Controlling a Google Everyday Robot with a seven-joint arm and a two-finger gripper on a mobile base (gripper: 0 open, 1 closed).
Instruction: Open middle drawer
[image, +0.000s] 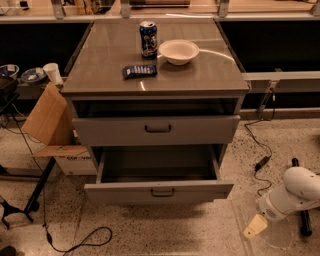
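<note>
Grey metal middle drawer (159, 191) stands pulled well out with its tray exposed, so opening looks done, while the claw (256, 226) hangs right of that drawer, touching nothing; its spread I cannot tell.

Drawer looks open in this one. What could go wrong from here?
The gripper hangs low near the floor, right of the middle drawer; a swing toward the cabinet could clip the drawer's protruding right corner. The black cable lies on the floor close to the arm and might snag. A knock to the cabinet could disturb the can on top.
</note>
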